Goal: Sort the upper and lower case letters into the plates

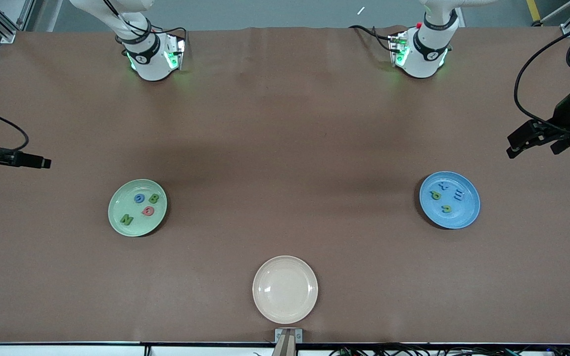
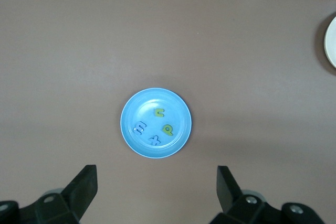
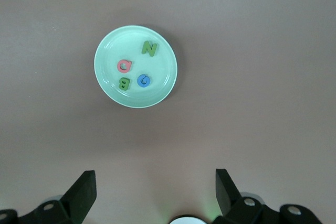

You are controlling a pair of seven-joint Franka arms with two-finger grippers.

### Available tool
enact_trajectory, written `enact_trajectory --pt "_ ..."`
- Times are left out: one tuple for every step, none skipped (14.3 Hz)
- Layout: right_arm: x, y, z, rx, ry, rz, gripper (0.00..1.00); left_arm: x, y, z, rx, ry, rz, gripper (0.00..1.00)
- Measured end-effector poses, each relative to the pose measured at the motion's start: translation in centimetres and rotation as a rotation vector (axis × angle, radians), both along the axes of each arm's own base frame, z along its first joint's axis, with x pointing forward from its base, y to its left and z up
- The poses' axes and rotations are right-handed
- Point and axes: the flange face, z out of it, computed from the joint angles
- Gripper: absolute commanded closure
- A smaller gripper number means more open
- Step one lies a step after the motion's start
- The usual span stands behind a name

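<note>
Green plate [image 1: 117,217] holds four letters [image 1: 141,207], blue plate [image 1: 468,217] four; both pincers [image 2: 156,192] [image 3: 155,192] hang wide above the brown counter [image 1: 285,138].

The table [image 1: 285,123] is plain brown. On it, the pale green plate [image 1: 117,215] holds green, blue and pink letters; the blue plate [image 1: 468,217] holds blue and yellow-green letters; the third plate [image 1: 285,316] is cream-beige, unpatterned.
</note>
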Motion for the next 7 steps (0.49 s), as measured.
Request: enact_trajectory --pt "-0.01 -0.3 0.35 0.003 -0.008 0.006 0.0 -0.01 -0.16 0.02 0.0 0.0 -0.003 0.0" --pt "-0.02 -0.37 0.5 0.004 -0.01 0.013 0.0 -0.01 -0.35 0.01 0.0 0.0 -0.006 0.0" --pt "-0.01 -0.31 0.55 0.006 -0.011 0.018 0.0 -0.02 -0.48 0.02 0.0 0.0 -0.008 0.0" --pt "-0.01 -0.22 0.58 0.003 -0.011 0.024 0.0 -0.02 -0.53 0.02 0.0 0.0 -0.009 0.0" --pt "-0.04 -0.16 0.59 -0.005 -0.007 0.032 0.0 -0.02 -0.52 0.03 0.0 -0.001 -0.009 0.0" --pt "-0.13 -0.14 0.62 -0.013 0.0 0.038 0.0 -0.06 -0.52 0.03 0.0 0.003 -0.009 0.0" --pt "-0.29 -0.17 0.66 -0.017 0.008 0.041 0.0 -0.15 -0.51 0.05 0.001 0.011 -0.009 0.0"
